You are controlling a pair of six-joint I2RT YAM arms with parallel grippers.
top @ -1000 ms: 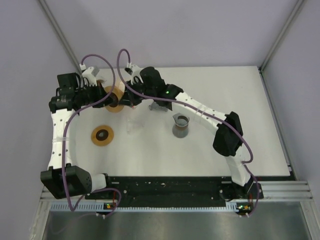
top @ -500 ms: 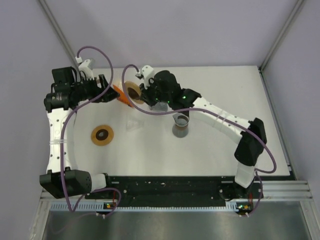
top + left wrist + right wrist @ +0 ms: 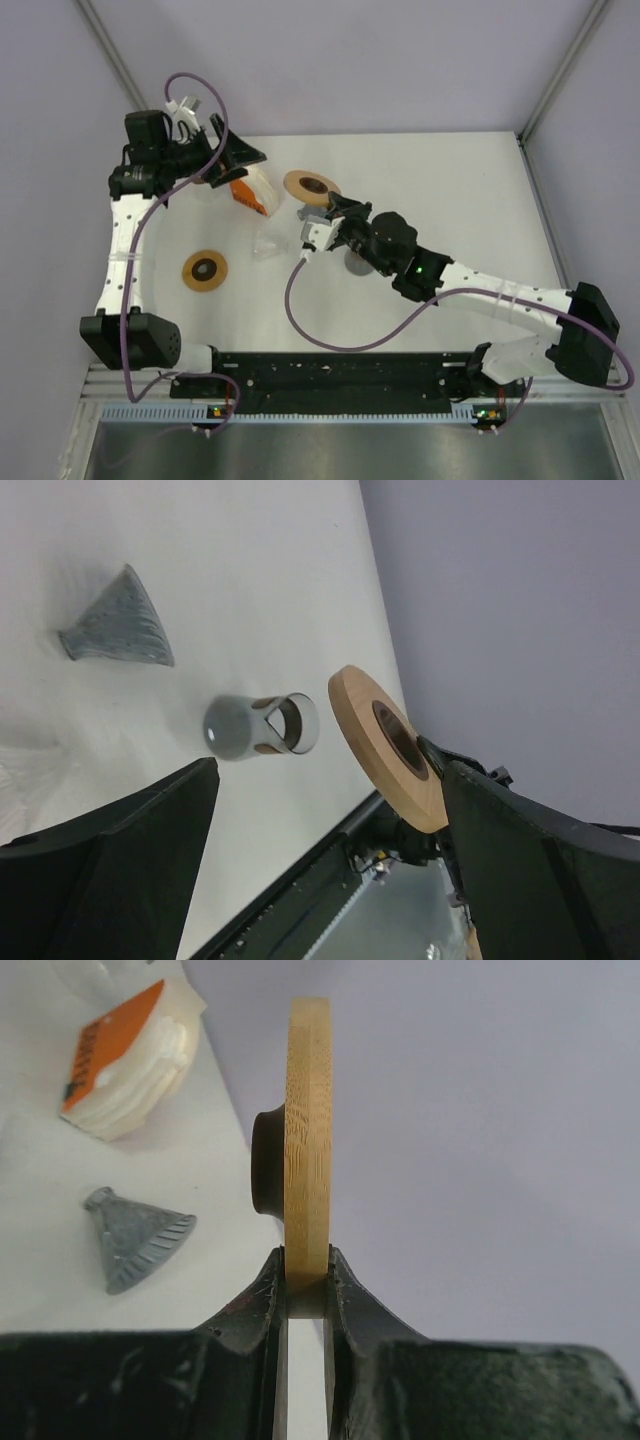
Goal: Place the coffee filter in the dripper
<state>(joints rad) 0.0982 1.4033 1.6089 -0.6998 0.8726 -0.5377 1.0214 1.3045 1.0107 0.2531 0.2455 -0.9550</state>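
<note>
A stack of white coffee filters (image 3: 250, 190) with an orange label lies on the table at the back left; it also shows in the right wrist view (image 3: 125, 1065). A grey ribbed cone, apparently the dripper (image 3: 115, 625), lies on its side to the right of it (image 3: 135, 1235). My left gripper (image 3: 235, 150) hangs open and empty above the filters (image 3: 330, 770). My right gripper (image 3: 318, 208) is shut on the edge of a wooden ring (image 3: 308, 1140) with a dark centre, held in the air (image 3: 311, 185) to the right of the filters (image 3: 385, 745).
A second wooden ring (image 3: 204, 270) lies on the table at the left. A clear glass piece (image 3: 265, 245) sits mid-table. A grey cup with a wood and glass part (image 3: 260, 725) lies behind my right arm, mostly hidden in the top view (image 3: 352, 265).
My left gripper has opened, let go of the wooden ring and drawn back. My right gripper has carried the ring off to the right, and its arm has swung out toward the front right.
</note>
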